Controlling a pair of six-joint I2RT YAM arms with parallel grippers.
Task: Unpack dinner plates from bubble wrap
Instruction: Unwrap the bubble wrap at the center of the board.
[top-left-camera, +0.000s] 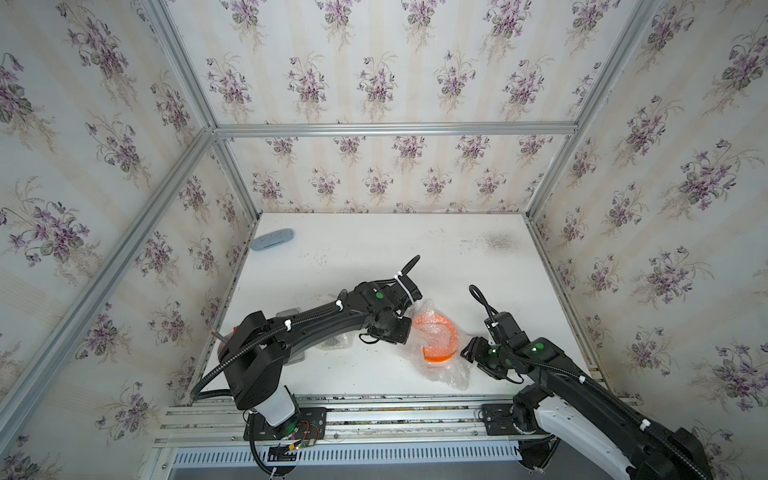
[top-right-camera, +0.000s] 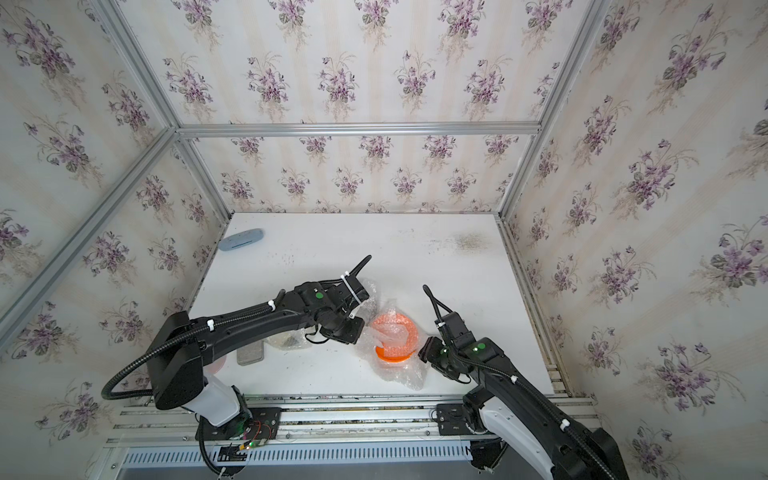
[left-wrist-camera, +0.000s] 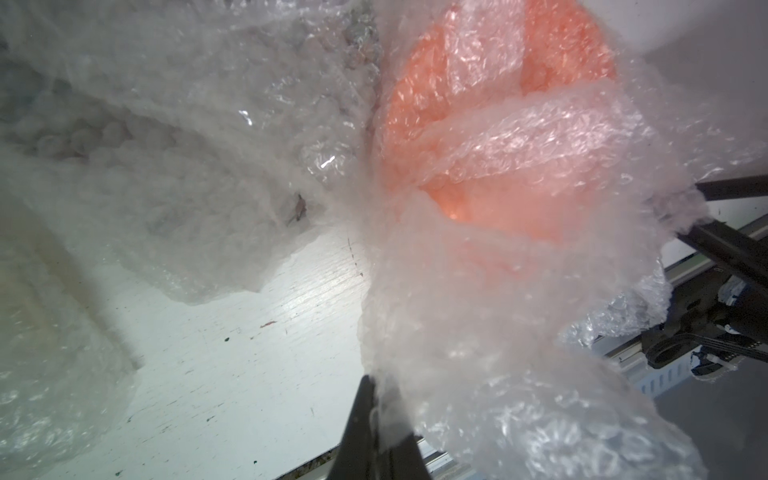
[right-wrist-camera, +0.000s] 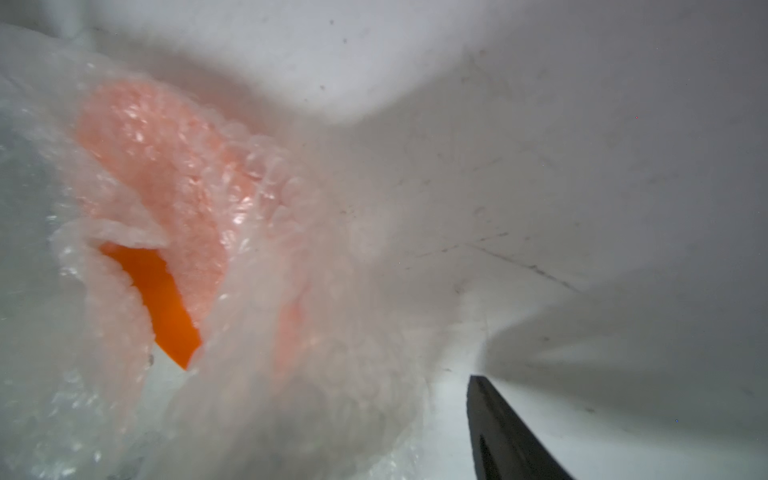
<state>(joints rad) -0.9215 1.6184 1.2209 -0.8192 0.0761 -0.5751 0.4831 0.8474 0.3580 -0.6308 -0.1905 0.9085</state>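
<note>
Orange glows through clear plastic: the orange plate (top-left-camera: 440, 354) lies toward the near right of the white tabletop (top-left-camera: 374, 257). Most of it sits under crumpled bubble wrap (top-left-camera: 451, 376), with only a crescent of its near rim bare. The left claw (left-wrist-camera: 374, 386) is pinched tight on a fold of that wrap at the plate's left side. The right claw (top-left-camera: 468, 351) hovers just beside the sheet's right edge, jaws apart, gripping nothing that shows. A second bundle of wrap (top-right-camera: 286, 340) lies under the left arm, its contents unclear. By this view the unpacking looks to be at an early stage: no plate is seen fully free, and the sheet has yet to be peeled off.
</note>
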